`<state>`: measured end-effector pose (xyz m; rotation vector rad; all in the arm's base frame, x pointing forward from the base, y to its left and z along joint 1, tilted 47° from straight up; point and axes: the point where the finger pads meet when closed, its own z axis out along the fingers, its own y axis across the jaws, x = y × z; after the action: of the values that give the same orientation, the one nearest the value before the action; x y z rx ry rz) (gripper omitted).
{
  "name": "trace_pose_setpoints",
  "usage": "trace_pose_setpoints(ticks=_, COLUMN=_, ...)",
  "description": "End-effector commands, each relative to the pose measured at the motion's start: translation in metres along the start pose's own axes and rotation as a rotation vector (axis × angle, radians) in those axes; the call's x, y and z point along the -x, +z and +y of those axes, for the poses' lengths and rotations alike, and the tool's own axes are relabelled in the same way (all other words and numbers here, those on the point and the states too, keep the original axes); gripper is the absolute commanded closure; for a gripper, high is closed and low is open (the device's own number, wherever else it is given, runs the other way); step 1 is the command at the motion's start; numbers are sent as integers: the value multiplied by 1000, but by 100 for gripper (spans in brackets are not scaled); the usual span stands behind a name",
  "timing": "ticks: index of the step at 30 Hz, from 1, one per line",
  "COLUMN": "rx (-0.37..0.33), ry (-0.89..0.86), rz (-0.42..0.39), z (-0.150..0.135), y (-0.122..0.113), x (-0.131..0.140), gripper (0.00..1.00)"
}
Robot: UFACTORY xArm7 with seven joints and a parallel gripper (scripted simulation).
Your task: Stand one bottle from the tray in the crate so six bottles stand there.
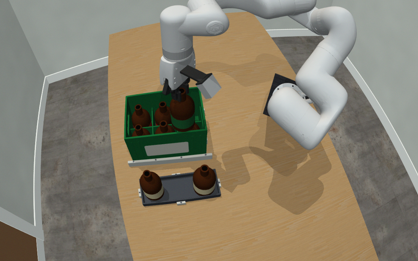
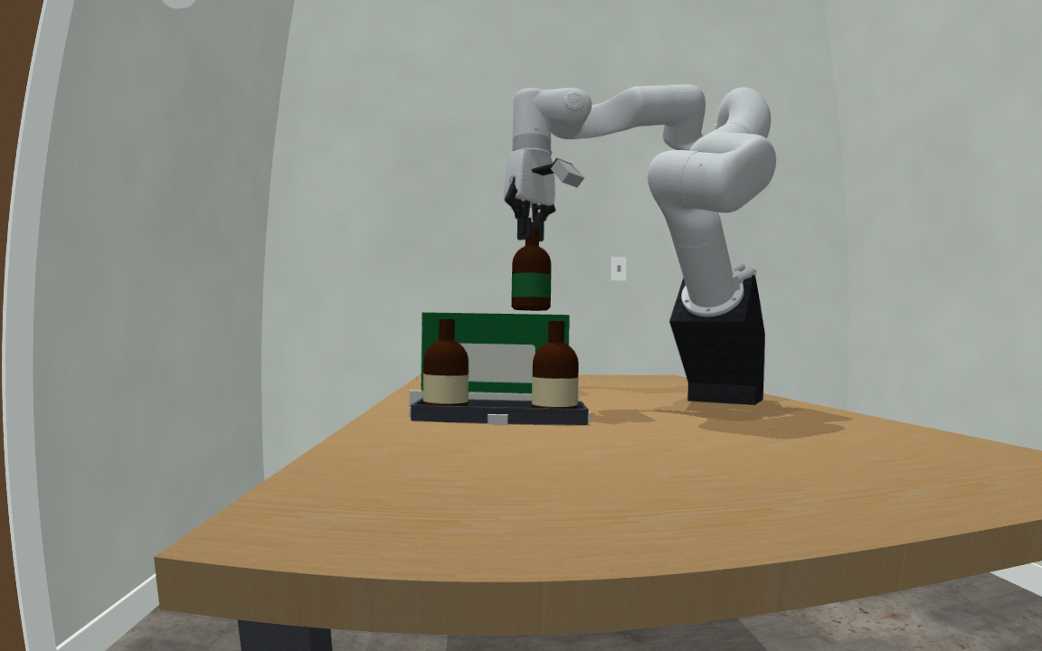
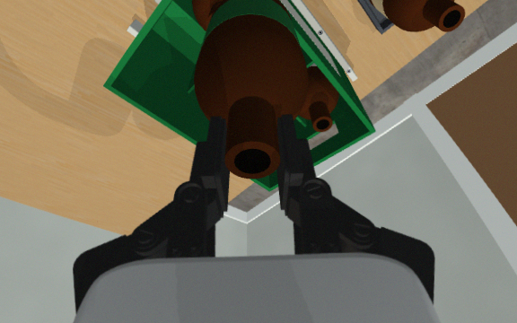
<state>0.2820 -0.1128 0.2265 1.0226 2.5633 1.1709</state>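
My gripper (image 1: 175, 91) is shut on the neck of a brown bottle with a green label (image 1: 181, 111) and holds it upright in the air above the right end of the green crate (image 1: 165, 126). In the side view the bottle (image 2: 530, 278) hangs with its base just above the crate's rim (image 2: 496, 353). The wrist view shows the fingers on either side of the neck, with the crate below. Several brown bottles (image 1: 140, 116) stand in the crate's other cells. Two brown bottles with cream labels (image 1: 151, 185) (image 1: 204, 180) stand upright on the dark tray (image 1: 180, 191).
A grey rail (image 1: 169, 159) lies on the table between crate and tray. The arm's black base (image 1: 278, 94) stands at the table's right side. The table's left edge runs close beside the crate and tray.
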Motion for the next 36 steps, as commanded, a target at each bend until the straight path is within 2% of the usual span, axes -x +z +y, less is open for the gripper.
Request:
trace_pose_setpoints(ticks=1, rx=1, ry=1, rz=-4, z=-8, y=-1, x=5, gripper=100)
trace_pose_setpoints(ticks=36, rx=1, ry=1, rz=-4, z=-63, y=-1, x=35, gripper=100)
